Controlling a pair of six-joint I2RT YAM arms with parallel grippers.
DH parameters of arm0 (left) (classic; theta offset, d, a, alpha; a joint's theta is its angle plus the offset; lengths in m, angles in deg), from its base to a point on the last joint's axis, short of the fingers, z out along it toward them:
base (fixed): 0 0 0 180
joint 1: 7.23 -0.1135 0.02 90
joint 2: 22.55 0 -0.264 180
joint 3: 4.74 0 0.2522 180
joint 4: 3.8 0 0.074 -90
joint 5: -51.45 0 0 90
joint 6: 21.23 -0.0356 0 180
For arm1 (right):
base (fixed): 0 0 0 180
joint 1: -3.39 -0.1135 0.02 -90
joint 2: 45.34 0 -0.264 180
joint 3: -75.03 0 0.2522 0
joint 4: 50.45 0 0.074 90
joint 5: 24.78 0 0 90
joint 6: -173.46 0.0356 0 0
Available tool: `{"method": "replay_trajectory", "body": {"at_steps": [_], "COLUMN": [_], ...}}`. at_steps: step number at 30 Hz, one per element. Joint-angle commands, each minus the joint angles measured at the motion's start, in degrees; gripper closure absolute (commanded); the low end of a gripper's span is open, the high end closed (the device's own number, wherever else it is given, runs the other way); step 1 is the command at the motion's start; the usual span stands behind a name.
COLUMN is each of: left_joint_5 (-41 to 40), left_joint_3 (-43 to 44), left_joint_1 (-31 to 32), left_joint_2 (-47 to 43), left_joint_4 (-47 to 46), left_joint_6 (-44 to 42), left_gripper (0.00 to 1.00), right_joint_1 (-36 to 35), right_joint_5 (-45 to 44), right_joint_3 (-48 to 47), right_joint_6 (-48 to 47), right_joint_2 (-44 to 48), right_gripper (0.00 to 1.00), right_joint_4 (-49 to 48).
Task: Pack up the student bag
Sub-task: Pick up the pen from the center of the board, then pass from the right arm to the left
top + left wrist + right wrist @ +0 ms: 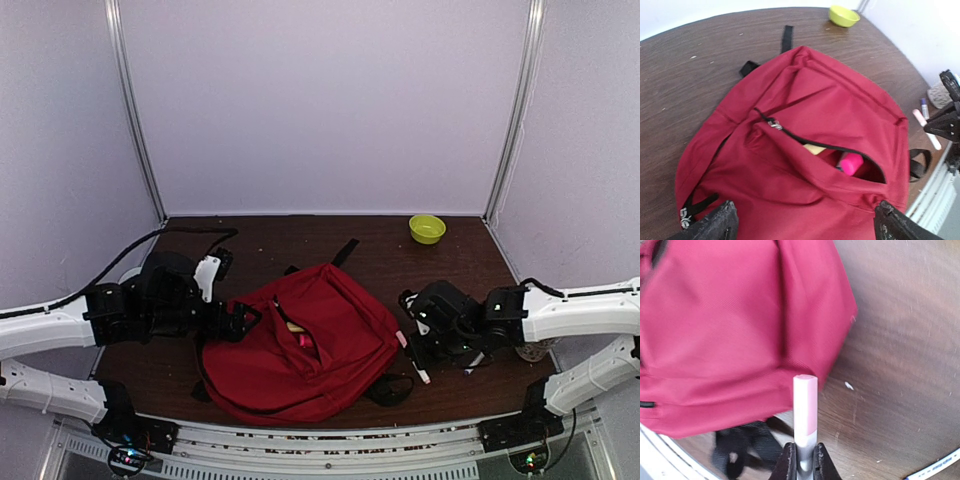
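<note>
While the left arm is reaching in low from the table's (460,255) left side, its forearm nearly level, the left claw (240,320) is hanging at the left edge of the student bag (300,345) with its fingers spread wide, gripping nothing; in the wrist view the two fingertips (715,225) are framing the bag's near end. The right arm is coming in from the right, wrist bent down just beside the bag's right edge, and the right claw (803,460) is pinching one pink-capped marker (805,410) around its middle, cap pointing toward the bag. One bag is lying flat at mid-table, its front pocket (840,155) gaping. Two things are showing inside: one pink item (850,162) and one yellowish item (812,148). One second pen (935,467) is lying on the wood nearby. One green bowl (427,228) is sitting at the far right.
</note>
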Motion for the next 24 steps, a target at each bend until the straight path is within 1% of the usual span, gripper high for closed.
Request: {"method": "replay_trajectory", "body": {"at_steps": [1, 5, 9, 13, 19, 21, 24], "left_joint_5": [8.7, 17.2, 22.3, 27.9, 39.0, 40.5, 40.7], "left_joint_3": [3.3, 5.0, 7.0, 8.9, 10.8, 11.7, 13.6], "left_joint_1": [-0.4, -0.4, -0.4, -0.4, -0.2, 0.5, 1.9], "left_joint_2": [-1.1, -1.1, -0.7, 0.8, 4.2, 6.1, 8.8], "left_joint_4": [-5.6, -7.9, -9.0, -9.9, -12.7, -13.1, -12.3], "left_joint_6": [-1.3, -1.9, -2.3, -3.1, -3.8, -4.0, -4.9], "left_gripper": [0.04, 0.07, 0.1, 0.13, 0.25, 0.28, 0.32], "right_joint_1": [-2.0, -5.1, -8.6, -11.1, -13.2, -14.1, -15.4], "right_joint_5": [-3.0, -4.1, -6.6, -7.1, -2.7, -1.3, 1.6], "right_joint_3": [-4.0, -7.3, -11.4, -13.6, -15.3, -15.9, -17.2], "right_joint_6": [-3.8, -7.4, -11.1, -14.8, -19.1, -20.2, -21.6], "right_joint_2": [3.7, 4.3, 2.9, 2.0, 1.7, 1.5, 0.3], "right_gripper": [1.0, 1.0, 1.0, 1.0, 1.0, 1.0, 1.0], "right_joint_4": [-1.9, -3.7, -4.5, -6.7, -10.1, -11.1, -11.8]}}
